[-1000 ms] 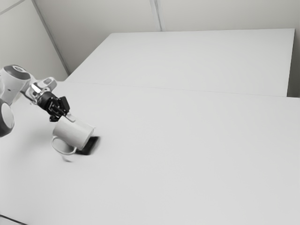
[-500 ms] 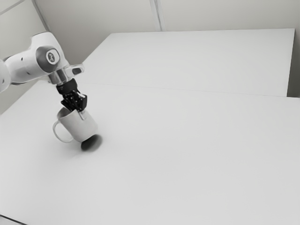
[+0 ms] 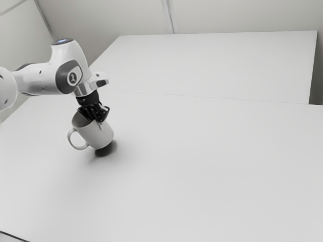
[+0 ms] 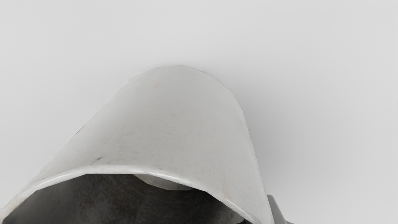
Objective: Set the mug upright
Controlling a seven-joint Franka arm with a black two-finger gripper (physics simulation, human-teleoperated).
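Observation:
My black gripper [image 3: 100,123] is shut on the wall of the white mug [image 3: 97,135] at its rim, one finger inside the mug and the other outside. The mug hangs tilted, its opening toward the exterior view's upper left and its handle on the exterior view's left; a dark shadow lies below its base. In the wrist view the mug [image 4: 174,124] shows its outer side and dark inside, and one of the fingers [image 4: 276,210] stands against its outer wall. The other fingertip is mostly hidden inside the mug.
The white table [image 3: 202,166] extends around the mug toward the exterior view's right. A second pale surface [image 3: 217,65] lies behind it, with walls beyond. A dark cable [image 3: 14,236] crosses the exterior view's lower left corner.
My hand has swung to point more steeply down and moved toward the exterior view's right, carrying the mug. The mug has turned from lying nearly sideways to a smaller tilt, opening up.

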